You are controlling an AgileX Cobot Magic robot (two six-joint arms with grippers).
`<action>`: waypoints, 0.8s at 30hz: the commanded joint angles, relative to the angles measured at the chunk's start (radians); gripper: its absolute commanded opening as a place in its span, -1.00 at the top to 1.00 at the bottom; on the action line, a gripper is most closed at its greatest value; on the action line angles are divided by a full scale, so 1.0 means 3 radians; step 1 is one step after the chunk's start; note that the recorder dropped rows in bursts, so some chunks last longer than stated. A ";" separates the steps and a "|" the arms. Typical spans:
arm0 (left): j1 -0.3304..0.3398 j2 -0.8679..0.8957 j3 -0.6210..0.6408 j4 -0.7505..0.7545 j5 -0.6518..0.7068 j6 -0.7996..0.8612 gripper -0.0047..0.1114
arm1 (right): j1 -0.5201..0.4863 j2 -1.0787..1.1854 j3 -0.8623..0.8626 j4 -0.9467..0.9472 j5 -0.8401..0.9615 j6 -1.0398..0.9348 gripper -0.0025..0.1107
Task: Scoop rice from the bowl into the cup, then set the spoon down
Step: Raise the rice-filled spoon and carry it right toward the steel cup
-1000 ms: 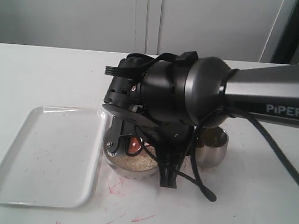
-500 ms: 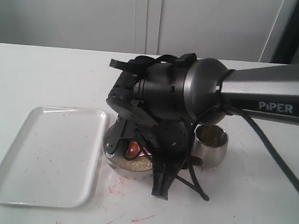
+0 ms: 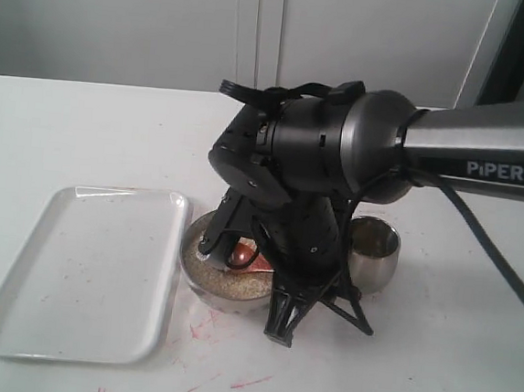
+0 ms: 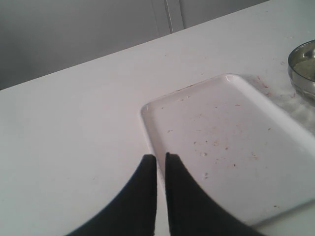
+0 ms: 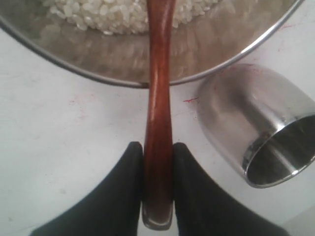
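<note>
The right claw [image 5: 157, 146] was clamped on the tail end of the dark reddish-brown glossy wooden spoon [image 5: 158, 73], one finger on each side of the slender handle. Ahead of the fingertips the handle crossed the rim of the round shallow brushed-steel bowl [image 5: 74, 66], with the spoon's head out over the off-white uncooked rice [image 5: 108, 12].

The spoon looked stiff and light. Its polish and so rearward a hold would probably let a loaded head twist or sag, and the loose grains would spill easily.

The small rounded shiny steel cup [image 5: 236, 113] stood just beside the claw, near the bowl but not touching it. Its mouth was about as wide as its body and it was likely easy to tip. Bare white tabletop [image 5: 59, 137] lay on the claw's other side.

The left claw [image 4: 161, 156] was partly open and empty at the edge of the white rectangular tray [image 4: 236, 147].
</note>
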 commanded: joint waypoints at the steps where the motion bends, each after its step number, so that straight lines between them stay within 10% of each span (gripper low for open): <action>1: 0.0005 0.0002 -0.0011 0.0000 -0.0009 -0.0016 0.67 | -0.0019 -0.0108 -0.0008 0.0119 0.0011 0.0017 0.96; 24: 0.0005 0.0002 -0.0011 0.0000 -0.0009 -0.0016 0.67 | -0.0149 -0.0382 -0.0008 0.0584 0.0011 0.0003 0.96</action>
